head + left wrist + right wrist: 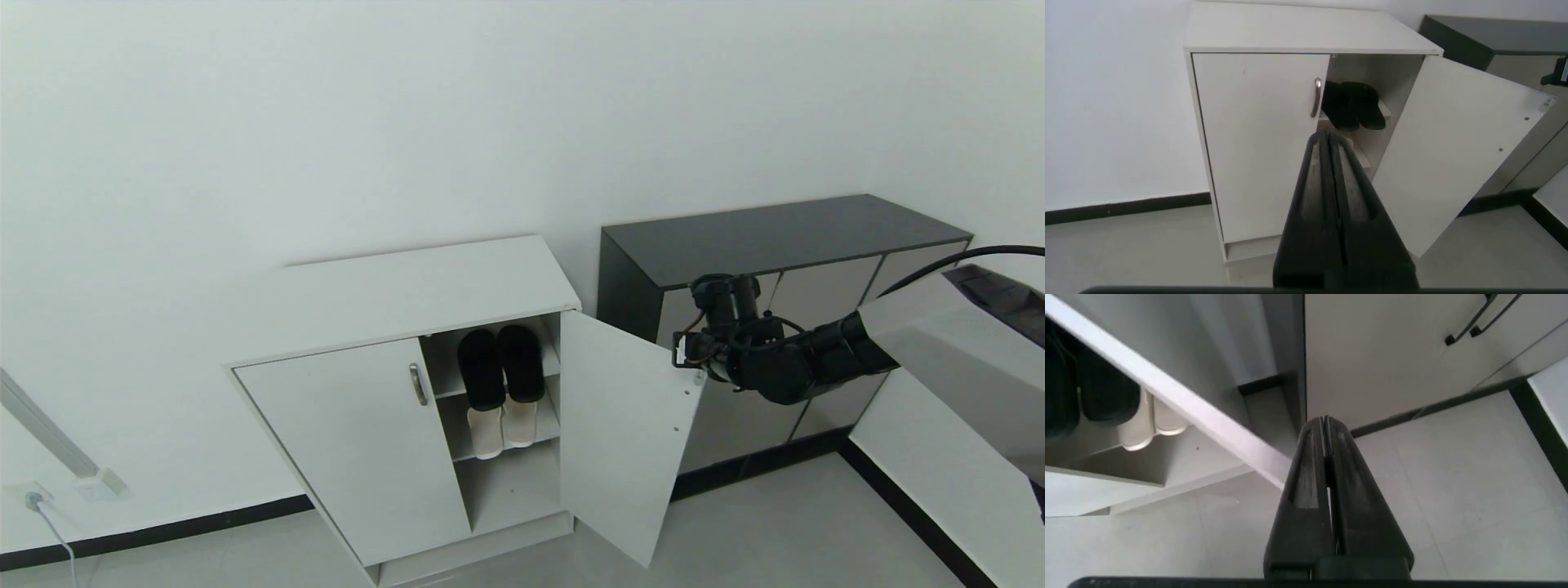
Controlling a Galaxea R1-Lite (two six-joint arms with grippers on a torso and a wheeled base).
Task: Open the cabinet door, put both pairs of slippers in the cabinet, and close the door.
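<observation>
The white cabinet (408, 286) has its left door (351, 449) closed and its right door (620, 425) swung open. Inside, a black pair of slippers (500, 367) lies on the upper shelf and a white pair (498, 425) on the shelf below. My right gripper (688, 356) is shut and empty, at the top of the open door's free edge (1208, 425). The right wrist view also catches the black slippers (1078, 384) and white slippers (1147, 425). My left gripper (1327, 137) is shut and empty, held back from the cabinet front, facing the closed door's handle (1316, 96).
A dark grey cabinet (775, 237) stands right beside the white one, just behind the open door. Bare grey floor (775, 531) lies in front of both. A wall socket with a cable (33, 498) sits low at the far left.
</observation>
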